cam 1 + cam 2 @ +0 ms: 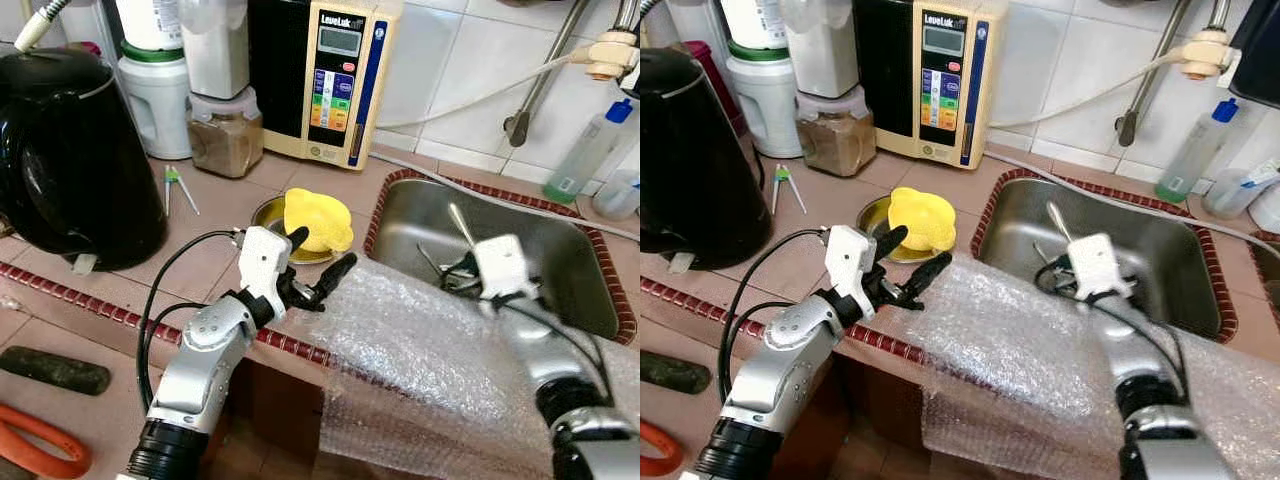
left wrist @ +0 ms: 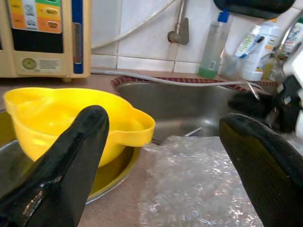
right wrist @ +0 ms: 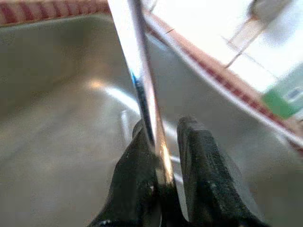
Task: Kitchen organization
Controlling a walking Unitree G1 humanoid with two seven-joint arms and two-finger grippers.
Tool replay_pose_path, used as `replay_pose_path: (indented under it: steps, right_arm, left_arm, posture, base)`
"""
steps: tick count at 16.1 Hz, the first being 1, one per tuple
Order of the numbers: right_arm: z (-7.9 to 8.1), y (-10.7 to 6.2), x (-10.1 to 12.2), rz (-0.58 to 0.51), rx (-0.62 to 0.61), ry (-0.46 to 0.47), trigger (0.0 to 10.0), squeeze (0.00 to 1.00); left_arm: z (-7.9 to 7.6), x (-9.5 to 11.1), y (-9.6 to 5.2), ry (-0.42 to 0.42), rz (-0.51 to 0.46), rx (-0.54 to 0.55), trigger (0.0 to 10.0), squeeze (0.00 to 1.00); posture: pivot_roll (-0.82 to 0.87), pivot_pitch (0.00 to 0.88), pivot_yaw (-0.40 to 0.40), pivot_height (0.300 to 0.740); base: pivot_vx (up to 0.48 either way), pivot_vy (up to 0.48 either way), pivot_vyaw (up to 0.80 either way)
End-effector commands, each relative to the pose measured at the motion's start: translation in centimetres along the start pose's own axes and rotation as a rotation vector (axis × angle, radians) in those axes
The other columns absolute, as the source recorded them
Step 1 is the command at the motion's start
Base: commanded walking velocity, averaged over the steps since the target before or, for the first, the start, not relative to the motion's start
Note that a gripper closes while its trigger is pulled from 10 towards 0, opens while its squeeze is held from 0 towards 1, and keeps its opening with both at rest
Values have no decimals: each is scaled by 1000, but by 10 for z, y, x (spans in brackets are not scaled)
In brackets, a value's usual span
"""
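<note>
Now right gripper (image 3: 161, 156) pinches a metal utensil (image 3: 139, 80) over the sink (image 1: 560, 270).

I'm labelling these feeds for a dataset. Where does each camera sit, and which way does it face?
Both eye views: on the head, looking down at the counter, sink, both arms.
Left wrist: along the open left gripper toward the yellow bowl.
Right wrist: along the right gripper, shut on a metal utensil, over the sink.
Shared: the sink.

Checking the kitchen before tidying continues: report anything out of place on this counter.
A sheet of bubble wrap is draped over the counter edge beside the sink, hanging down the cabinet front. The right end effector grips a metal utensil over the sink.
</note>
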State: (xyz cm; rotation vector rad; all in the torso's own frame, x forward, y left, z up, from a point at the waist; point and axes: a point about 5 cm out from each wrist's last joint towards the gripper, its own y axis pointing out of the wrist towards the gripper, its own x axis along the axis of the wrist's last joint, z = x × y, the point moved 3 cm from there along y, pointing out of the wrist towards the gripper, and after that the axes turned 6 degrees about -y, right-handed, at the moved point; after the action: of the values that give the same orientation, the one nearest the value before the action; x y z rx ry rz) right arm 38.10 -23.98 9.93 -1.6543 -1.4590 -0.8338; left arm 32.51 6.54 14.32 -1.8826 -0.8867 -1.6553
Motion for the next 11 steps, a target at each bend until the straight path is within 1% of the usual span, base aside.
replay_pose_path:
  steps: [1, 2, 3, 6, 7, 8, 9, 11]
  right_arm:
    - [-10, 2, 1, 4, -33, -1, 10000, 1000]
    - [-10, 2, 0, 9, -36, -7, 10000, 1000]
    - [-9, 2, -2, 23, -37, -31, 10000, 1000]
    - [-7, 3, -4, 31, -35, -38, 10000, 1000]
    - [-8, 3, -5, 43, -38, -43, 10000, 1000]
    - [-7, 3, -7, 59, -41, -58, 10000, 1000]
    - [-2, 3, -8, 64, -11, -48, 10000, 1000]
    - [9, 2, -8, 59, 16, -72, 10000, 1000]
  left_arm:
    - [-8, 0, 3, -1, 15, -46, 10000, 1000]
    - [-10, -1, 3, 0, 20, -55, 10000, 1000]
    - [-11, -4, 2, 12, 31, -63, 10000, 1000]
    - [-12, -5, 4, 23, 34, -57, 10000, 1000]
    - [-9, -6, 5, 33, 36, -35, 10000, 1000]
    - [-2, -7, 6, 49, 38, 13, 10000, 1000]
    - [3, -8, 7, 50, 33, 60, 10000, 1000]
    - [8, -13, 8, 48, 43, 112, 10000, 1000]
  posture:
    - [212, 0, -53, 740]
    - [212, 0, -52, 740]
    - [211, 0, -49, 740]
    - [210, 0, -47, 740]
    - [210, 0, -47, 740]
    - [206, 0, -49, 740]
    - [202, 0, -52, 740]
    - [195, 0, -62, 740]
  base:
    - [0, 0, 0]
    - [0, 0, 0]
    - [0, 0, 0]
    - [0, 0, 0]
    - [0, 0, 0]
    - [0, 0, 0]
    - [0, 0, 0]
    - [0, 0, 0]
